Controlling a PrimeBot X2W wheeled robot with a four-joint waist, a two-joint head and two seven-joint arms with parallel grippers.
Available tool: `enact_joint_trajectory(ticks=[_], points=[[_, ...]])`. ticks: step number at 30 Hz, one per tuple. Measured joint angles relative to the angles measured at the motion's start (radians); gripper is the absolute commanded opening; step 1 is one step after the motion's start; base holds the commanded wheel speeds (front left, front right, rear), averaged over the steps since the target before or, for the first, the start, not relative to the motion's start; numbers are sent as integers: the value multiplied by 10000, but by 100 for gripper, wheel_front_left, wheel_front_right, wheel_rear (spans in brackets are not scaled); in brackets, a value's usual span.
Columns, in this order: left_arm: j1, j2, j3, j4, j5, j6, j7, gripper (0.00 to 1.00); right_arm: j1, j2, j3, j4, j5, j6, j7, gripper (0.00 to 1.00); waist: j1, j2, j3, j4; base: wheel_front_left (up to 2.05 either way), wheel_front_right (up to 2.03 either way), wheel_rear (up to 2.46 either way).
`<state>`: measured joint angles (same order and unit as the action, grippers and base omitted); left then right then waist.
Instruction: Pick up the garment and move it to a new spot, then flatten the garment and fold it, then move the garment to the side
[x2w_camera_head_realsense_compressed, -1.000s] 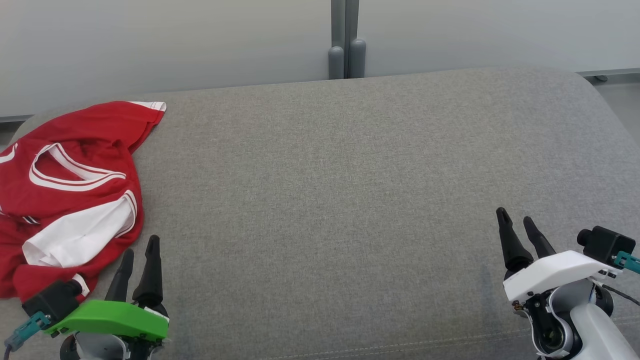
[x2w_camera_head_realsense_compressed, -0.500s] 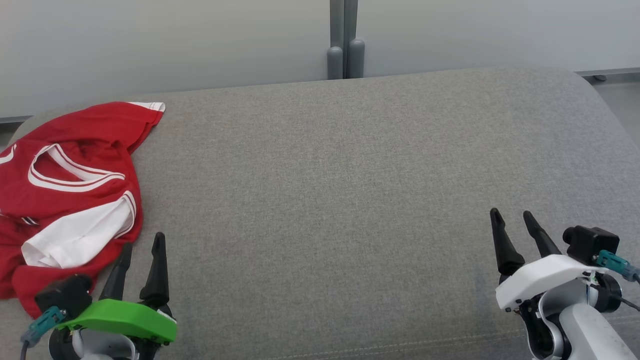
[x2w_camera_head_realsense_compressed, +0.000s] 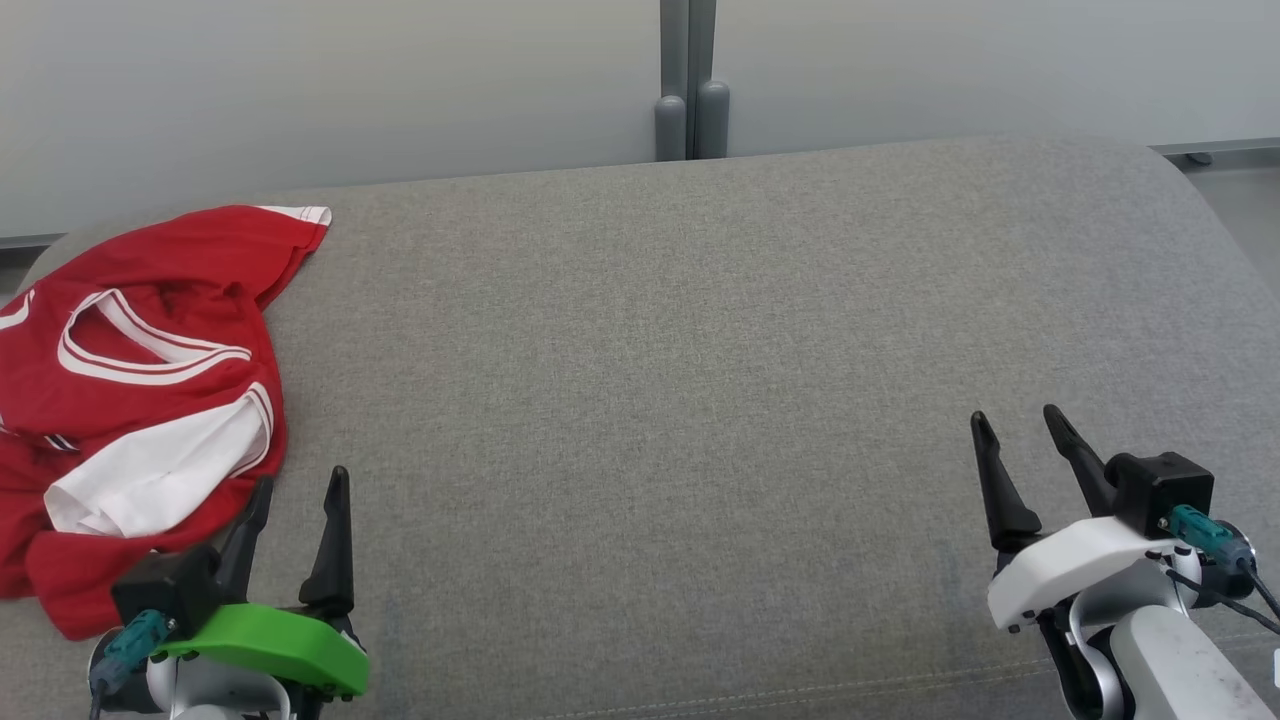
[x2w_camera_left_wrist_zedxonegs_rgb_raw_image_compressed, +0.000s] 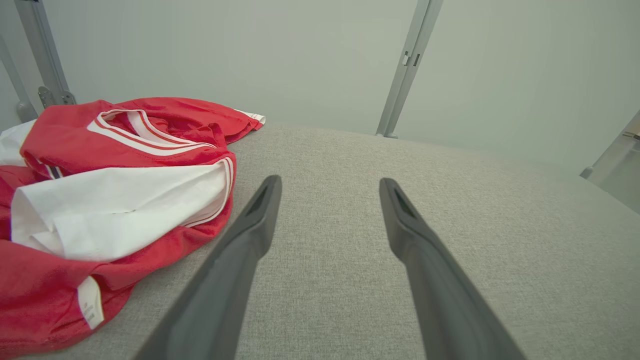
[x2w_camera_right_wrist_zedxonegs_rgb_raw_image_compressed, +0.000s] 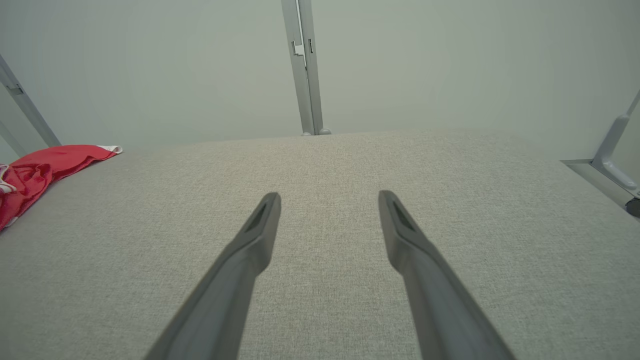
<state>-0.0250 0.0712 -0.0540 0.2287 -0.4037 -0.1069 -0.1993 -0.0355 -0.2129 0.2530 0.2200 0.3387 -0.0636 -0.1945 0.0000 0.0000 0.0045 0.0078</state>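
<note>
Found the left gripper (x2w_camera_head_realsense_compressed: 302, 478) at the near left corner of the grey padded surface (x2w_camera_head_realsense_compressed: 650, 350), fingers spread wide with nothing between them, tips just beside the nearest fold of the garment (x2w_camera_head_realsense_compressed: 150, 350). Found the right gripper (x2w_camera_head_realsense_compressed: 1015, 415) at the near right corner, likewise parted and empty, well apart from any cloth. Saw the garment, a red jersey with a white panel and striped trim, lying crumpled along the left edge, from beside the left gripper back toward the far left corner; could not tell whether part of it hung over that edge. Judged the pickup not yet begun. Reckoned a pinch on one loose top layer would lift a single fold and leave the rest dragging or sliding off the left edge; reckoned too that fingertips driven low could snag the weave. Beyond the far edge, noted a pale wall (x2w_camera_head_realsense_compressed: 400, 90) and grey posts (x2w_camera_head_realsense_compressed: 690, 80). Counted one garment, two grippers, at least three posts.
</note>
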Motion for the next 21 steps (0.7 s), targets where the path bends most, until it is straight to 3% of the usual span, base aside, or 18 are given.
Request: enact_joint_trajectory(ticks=[15,21], points=[[14,6,-13,29,2008,-86,-466,100,24,-251,50,-63,-1768,-84,-516,100,0,0,-31,-11,0,0,0],[54,-19,71,430,1967,-90,-525,100,31,-251,-27,-77,-1933,-79,-531,100,0,0,-70,-48,0,0,0]])
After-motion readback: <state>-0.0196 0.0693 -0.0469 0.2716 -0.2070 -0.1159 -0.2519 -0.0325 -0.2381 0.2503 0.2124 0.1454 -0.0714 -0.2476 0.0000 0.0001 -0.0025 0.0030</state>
